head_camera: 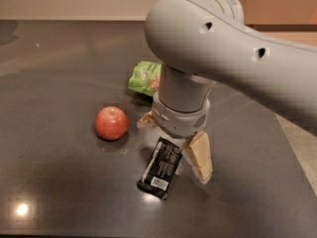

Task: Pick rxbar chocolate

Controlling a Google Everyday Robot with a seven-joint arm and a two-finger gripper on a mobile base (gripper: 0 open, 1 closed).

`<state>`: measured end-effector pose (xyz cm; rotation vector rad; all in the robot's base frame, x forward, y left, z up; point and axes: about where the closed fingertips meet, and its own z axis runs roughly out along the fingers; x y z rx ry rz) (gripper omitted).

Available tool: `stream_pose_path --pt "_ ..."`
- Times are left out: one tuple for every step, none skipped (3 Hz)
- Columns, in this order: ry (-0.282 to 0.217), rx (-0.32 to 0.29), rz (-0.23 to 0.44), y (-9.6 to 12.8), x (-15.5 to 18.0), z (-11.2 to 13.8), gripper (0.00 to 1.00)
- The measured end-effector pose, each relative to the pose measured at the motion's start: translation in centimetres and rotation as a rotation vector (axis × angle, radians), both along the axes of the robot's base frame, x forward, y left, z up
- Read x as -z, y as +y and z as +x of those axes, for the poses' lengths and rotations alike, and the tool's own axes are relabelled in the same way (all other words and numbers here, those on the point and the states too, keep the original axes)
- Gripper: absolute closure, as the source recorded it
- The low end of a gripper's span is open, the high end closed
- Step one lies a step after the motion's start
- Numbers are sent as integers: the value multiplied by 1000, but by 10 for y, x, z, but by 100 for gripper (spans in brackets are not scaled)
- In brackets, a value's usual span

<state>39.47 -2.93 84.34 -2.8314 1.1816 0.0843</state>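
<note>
We see the gripper [173, 150] low over the dark table [59, 182], jaws spread apart, one tan finger [199, 157] just beside the rxbar chocolate [159, 168]. The bar lies flat near a red apple [112, 123], with a green snack bag [144, 77] farther back.

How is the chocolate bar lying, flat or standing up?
Flat: the rxbar chocolate lies label-up on the dark table; the open gripper is over its far end.

One camera only: looked at a slant across dark glossy tabletop [59, 182]; tan two-finger gripper [173, 150] hung centre-frame, fingers spread.
</note>
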Motion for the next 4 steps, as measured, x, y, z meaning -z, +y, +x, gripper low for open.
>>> stream_pose_path --pt "8 -39 18 1 10 -5 0" --pt "12 -61 32 0 17 -7 0" --pt "15 -84 40 2 23 -9 0" --pt "15 -87 37 2 24 -10 0"
